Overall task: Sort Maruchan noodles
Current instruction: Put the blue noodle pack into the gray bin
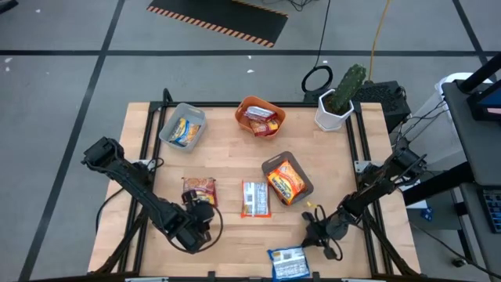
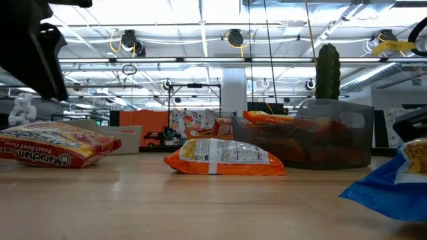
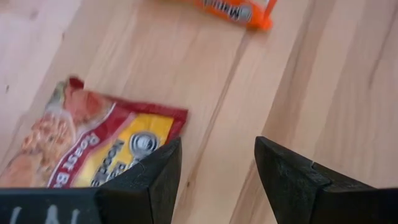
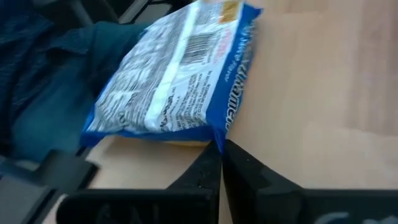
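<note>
Right gripper pinched on the blue packet's edge, apparently; lifting follows. Left gripper half open beside the red packet.

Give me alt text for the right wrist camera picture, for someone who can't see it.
The right gripper, fingers shut together, sits at the edge of a blue noodle packet lying back side up on the wooden table. The packet's barcode and white printed panel face the camera.

The wooden table carries noodle packets, trays and a potted cactus.
</note>
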You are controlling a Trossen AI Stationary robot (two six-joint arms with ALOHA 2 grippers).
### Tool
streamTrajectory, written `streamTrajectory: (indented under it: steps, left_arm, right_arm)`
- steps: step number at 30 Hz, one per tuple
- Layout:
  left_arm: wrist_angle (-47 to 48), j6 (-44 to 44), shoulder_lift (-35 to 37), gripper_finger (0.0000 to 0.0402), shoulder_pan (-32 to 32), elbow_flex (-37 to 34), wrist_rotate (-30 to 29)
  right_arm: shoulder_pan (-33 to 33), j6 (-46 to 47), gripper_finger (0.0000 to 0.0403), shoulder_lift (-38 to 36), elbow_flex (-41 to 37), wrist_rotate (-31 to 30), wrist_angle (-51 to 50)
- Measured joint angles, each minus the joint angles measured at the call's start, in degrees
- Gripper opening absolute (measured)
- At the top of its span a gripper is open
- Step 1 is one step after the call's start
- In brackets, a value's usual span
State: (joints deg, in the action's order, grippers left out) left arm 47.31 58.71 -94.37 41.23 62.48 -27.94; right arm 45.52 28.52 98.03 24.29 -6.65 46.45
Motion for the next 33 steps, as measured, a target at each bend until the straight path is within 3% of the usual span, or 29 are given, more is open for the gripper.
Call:
streamTrajectory:
  steps: [8,22,26,29,33]
  left_arm:
    - [-10.9,-8.4,0.0,0.0209,-2.3,0.0,-5.2]
    - [-42.3,-31.7,-1.3,0.0210,-10.7,0.0,-5.5]
    - [-52.8,-37.7,-3.6,0.0212,-12.7,0.0,-2.0]
    - [-59.8,-40.3,-6.5,0.0241,-14.1,0.0,0.5]
    - [-65.0,-39.9,-10.8,0.0311,-16.1,0.0,0.6]
  right_arm:
    - [-2.1,-5.0,0.0001,-6.3,0.0,-5.3,-4.5]
    - [-6.5,-14.6,0.0000,-27.7,0.0,-14.9,-23.2]
    - [-6.6,-16.9,0.0000,-30.6,0.0,-20.2,-25.2]
    - [-6.6,-19.3,0.0000,-31.5,0.0,-23.9,-25.9]
    - [-6.6,-21.6,0.0000,-31.6,0.0,-26.4,-25.7]
